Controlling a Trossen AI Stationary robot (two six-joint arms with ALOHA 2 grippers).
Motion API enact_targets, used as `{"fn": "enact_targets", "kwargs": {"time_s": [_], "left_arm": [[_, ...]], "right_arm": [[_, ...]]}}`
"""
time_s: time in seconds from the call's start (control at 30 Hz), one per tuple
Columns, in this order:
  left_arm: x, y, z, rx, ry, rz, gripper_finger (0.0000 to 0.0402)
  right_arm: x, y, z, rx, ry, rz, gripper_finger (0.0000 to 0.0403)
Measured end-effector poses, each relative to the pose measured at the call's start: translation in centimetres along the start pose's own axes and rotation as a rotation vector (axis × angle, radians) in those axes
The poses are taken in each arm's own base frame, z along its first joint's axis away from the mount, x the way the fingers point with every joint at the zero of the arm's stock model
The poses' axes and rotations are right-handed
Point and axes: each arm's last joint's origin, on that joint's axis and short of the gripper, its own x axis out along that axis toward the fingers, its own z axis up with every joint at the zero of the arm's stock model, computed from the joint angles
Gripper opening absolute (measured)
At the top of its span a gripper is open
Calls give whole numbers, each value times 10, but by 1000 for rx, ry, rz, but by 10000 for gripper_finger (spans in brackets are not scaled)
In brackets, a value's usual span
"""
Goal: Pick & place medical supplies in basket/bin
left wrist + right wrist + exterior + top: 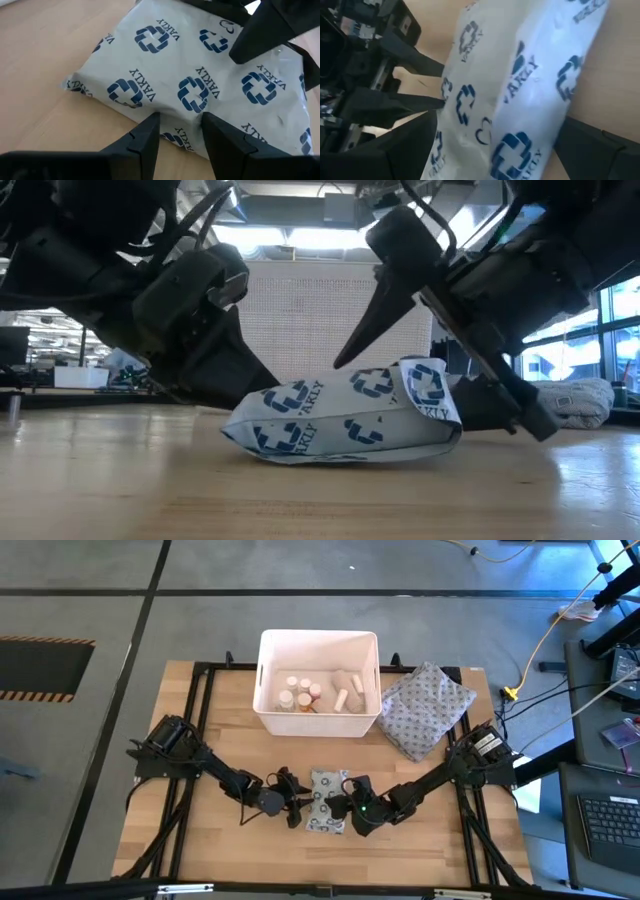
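Flat printed packet (pixel 328 802) on table (pixel 200 840), straddled by spread right gripper (pixel 347 806), edge met by narrowly parted left gripper (pixel 296 806).

A wooden counter (pixel 210 840) edged by a black frame (pixel 200 668) is seen from above, set on a grey floor (pixel 100 600). A grey patterned cloth pouch (pixel 427 708) lies on the counter's far right part. Beyond the counter's right edge, a keyboard (pixel 610 820) and a yellow cable (pixel 545 635) are visible.
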Motion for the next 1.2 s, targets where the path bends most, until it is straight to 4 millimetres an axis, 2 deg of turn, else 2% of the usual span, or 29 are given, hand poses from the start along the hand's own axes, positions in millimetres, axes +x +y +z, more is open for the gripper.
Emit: {"fn": "enact_targets", "kwargs": {"time_s": [0.3,0.6,1.2], "left_arm": [[7,5,-5,-33,22,12,141],[7,4,-3,-20,11,-17,141],[7,3,-1,10,-22,-19,141]], "right_arm": [[6,7,-1,-52,38,80,371],[8,7,1,-259,36,84,371],[8,9,2,-252,10,95,371]]}}
